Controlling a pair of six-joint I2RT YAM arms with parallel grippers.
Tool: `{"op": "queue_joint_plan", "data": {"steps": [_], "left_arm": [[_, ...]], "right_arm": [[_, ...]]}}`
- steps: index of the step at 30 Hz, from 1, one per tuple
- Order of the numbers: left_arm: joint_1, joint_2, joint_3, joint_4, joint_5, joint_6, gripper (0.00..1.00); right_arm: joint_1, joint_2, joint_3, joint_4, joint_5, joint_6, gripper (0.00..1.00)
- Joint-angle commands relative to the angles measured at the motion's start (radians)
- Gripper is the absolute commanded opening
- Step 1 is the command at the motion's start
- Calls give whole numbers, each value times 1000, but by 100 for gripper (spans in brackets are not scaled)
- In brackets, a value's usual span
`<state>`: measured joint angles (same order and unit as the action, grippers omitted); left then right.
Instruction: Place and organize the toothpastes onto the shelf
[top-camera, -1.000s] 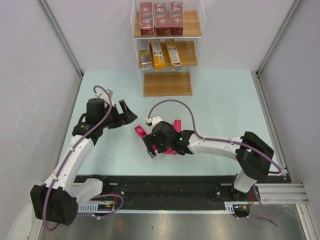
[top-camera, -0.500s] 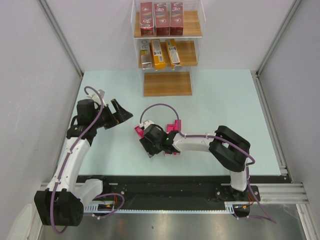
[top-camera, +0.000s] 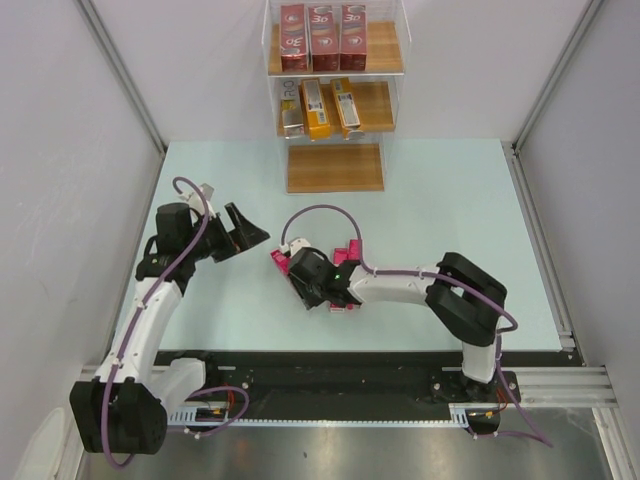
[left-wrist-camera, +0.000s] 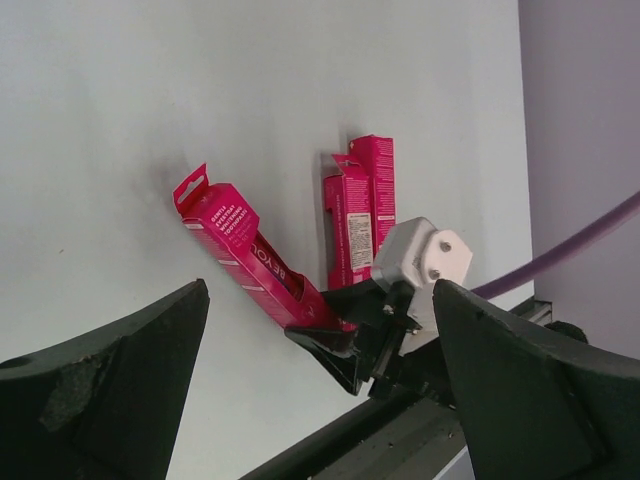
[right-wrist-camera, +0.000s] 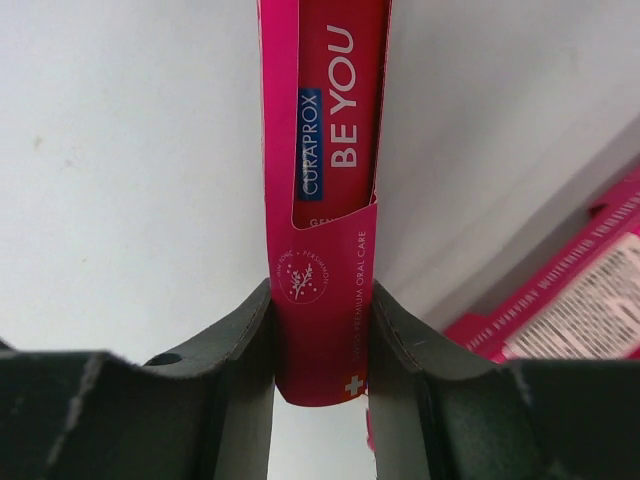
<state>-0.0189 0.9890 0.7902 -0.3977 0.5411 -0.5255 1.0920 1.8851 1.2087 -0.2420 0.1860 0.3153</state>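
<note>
On the table a slim pink toothpaste carton lies with its near end between the pads of my right gripper, which is shut on it from both sides. Two more pink cartons lie just right of it. My left gripper hovers open and holds nothing, to the left of the pink cartons. The shelf stands at the back: three dark red cartons on the top tier, orange-yellow ones on the middle, the bottom board bare.
The right arm stretches low across the table from the right. A black rail runs along the near edge. Grey walls close in the left and right sides.
My right gripper lowered to the pink carton and its jaws closed onto the carton's end. The left gripper stayed almost in place, still open.
</note>
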Motion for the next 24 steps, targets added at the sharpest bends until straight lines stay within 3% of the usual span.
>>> {"op": "queue_joint_plan", "data": {"steps": [1,10,20,24], "left_arm": [[7,-24,-25,104,97,-37,99],[-27,-4,-54,247,204,-119,100],[-82,3,-72,436,269,-220,100],[-115,23,-74,468,266,-234,90]], "right_arm": [[5,-173,25,6,59,-19,29],[9,-389,44,-17,79,-22,30],[51,-419,92,-65,90,-22,30],[62,-426,95,-59,89,-21,30]]}}
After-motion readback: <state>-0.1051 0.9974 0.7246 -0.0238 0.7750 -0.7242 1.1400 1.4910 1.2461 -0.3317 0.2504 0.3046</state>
